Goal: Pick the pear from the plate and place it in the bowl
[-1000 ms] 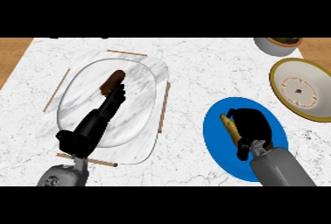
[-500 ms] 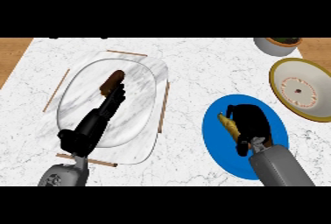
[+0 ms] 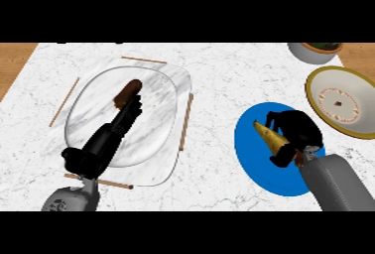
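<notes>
Your right robot hand (image 3: 293,130), lower right of the frame, is still curled around the pear (image 3: 270,138) over the blue plate (image 3: 253,163), barely shifted. Your left robot hand (image 3: 110,136) stays outstretched, fingers straight, over the glass bowl (image 3: 157,84).

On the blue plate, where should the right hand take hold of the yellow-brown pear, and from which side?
Around its wider body, from above and the right. The yellow-brown pear lies flat on the blue plate, narrow end pointing up-left; the right hand already curls over its right side there.
</notes>
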Controlling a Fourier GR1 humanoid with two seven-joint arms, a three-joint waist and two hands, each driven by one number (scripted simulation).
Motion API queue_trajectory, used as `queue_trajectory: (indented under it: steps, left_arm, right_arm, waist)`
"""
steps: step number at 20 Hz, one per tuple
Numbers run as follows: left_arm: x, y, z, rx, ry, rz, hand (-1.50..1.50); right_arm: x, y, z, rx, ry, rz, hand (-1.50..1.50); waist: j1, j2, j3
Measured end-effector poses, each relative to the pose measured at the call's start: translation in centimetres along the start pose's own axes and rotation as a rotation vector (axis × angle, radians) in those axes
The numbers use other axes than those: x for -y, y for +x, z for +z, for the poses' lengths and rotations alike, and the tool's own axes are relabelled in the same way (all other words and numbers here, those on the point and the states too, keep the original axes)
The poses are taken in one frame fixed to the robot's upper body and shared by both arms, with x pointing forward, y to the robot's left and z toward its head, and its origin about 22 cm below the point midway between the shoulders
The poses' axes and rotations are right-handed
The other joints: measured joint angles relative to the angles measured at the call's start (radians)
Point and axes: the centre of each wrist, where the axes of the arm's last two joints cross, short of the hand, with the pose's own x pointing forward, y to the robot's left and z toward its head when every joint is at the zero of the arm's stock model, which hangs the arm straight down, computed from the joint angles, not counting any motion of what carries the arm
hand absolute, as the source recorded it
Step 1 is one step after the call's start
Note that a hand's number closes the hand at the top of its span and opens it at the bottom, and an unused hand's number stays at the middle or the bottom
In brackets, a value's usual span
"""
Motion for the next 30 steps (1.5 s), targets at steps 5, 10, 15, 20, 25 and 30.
queue_trajectory:
  steps: [5, 10, 15, 20, 25, 30]
  left_arm:
    - [-0.3, -0.1, -0.1, -0.004, 0.012, 0.0, 0.0]
    - [-0.2, -0.4, 0.3, -0.008, 0.014, -0.005, 0.0]
    - [0.0, -0.4, 0.4, -0.004, 0.012, -0.001, 0.0]
    - [-0.1, -0.1, 0.1, -0.006, 0.007, -0.001, 0.0]
    - [0.5, 0.1, -0.1, 0.002, -0.001, -0.009, 0.0]
    - [0.2, 0.6, -0.3, 0.01, -0.009, -0.006, 0.0]
  right_arm:
    - [2.5, -0.7, 0.6, -0.048, -0.197, -0.002, 1.5]
    - [6.5, -0.3, 1.7, -0.038, -0.443, -0.151, 1.5]
    - [9.8, -1.9, 3.0, -0.046, -0.592, -0.32, 1.5]
    - [12.0, -4.9, 2.9, -0.117, -0.631, -0.365, 1.5]
    - [12.1, -8.5, 1.3, -0.211, -0.679, -0.283, 1.5]
    - [11.6, -12.8, 0.3, -0.276, -0.763, -0.206, 1.5]
  waist:
    - [-0.007, 0.0, 0.002]
    - [-0.013, -0.002, 0.003]
    - [-0.01, -0.001, 0.003]
    - [-0.004, 0.002, 0.003]
    - [0.005, 0.005, 0.004]
    - [0.013, 0.008, 0.004]
